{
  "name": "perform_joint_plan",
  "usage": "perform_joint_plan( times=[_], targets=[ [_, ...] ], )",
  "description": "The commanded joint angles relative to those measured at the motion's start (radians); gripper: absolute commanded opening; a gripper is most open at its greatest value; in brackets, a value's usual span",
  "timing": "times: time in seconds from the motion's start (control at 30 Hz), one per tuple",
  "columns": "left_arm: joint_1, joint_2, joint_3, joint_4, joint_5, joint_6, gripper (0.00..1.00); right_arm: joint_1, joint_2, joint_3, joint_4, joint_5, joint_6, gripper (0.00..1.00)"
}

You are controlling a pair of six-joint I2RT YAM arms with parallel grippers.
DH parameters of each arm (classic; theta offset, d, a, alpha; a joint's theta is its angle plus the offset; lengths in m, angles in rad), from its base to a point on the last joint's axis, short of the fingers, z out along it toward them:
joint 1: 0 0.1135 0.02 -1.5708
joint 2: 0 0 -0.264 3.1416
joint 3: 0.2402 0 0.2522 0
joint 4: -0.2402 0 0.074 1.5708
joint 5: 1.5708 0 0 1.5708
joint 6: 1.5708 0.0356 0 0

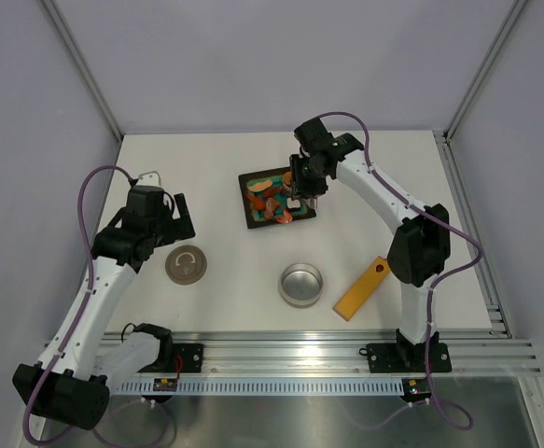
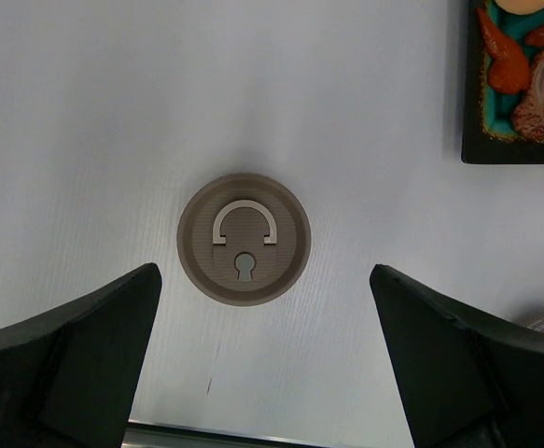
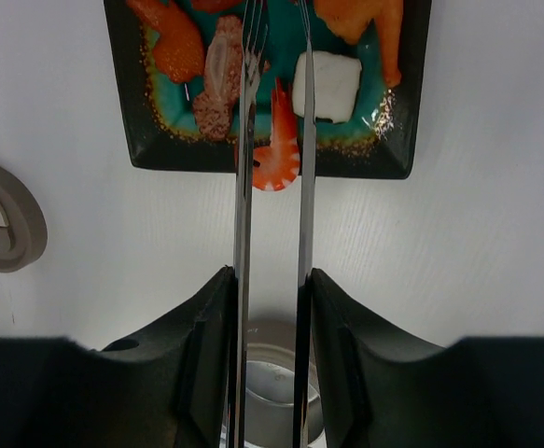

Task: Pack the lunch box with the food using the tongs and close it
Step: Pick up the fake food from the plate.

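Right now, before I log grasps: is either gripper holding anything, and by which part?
The right gripper holds the tongs, its fingers squeezing both arms from outside, away from the tips; the joined end is hidden. The left gripper holds nothing.

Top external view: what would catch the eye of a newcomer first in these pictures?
The square black plate with a teal centre, heaped with orange and red food pieces, stands out at the far middle of the table. The right gripper hangs over it, shut on slim silver metal tongs whose arms frame a red shrimp. Nearer, the small round shiny metal tin sits open, its grey-brown lid apart to the left.
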Motion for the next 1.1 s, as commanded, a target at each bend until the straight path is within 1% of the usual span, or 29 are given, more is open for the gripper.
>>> perform_joint_plan(
  times=[0.0, 0.33, 0.6, 0.93, 1.07],
  targets=[
    [0.002, -0.030, 0.016, 0.007, -0.014, -0.005, 0.99, 0.007, 0.045, 0.096, 0.027, 0.005, 0.002, 0.44],
    [0.002, -0.045, 0.002, -0.003, -0.013, -0.008, 0.99, 0.007, 0.116, 0.119, 0.044, 0.027, 0.014, 0.45],
    [0.000, -0.048, -0.001, -0.004, -0.039, -0.010, 0.99, 0.007, 0.130, 0.108, 0.044, 0.051, 0.023, 0.47],
    [0.001, -0.050, 0.001, -0.004, -0.030, -0.003, 0.99, 0.010, 0.191, 0.162, 0.016, 0.079, -0.001, 0.48],
    [0.000, -0.053, 0.001, -0.006, -0.031, -0.002, 0.99, 0.015, 0.202, 0.170, 0.018, 0.068, -0.003, 0.51]
  ],
)
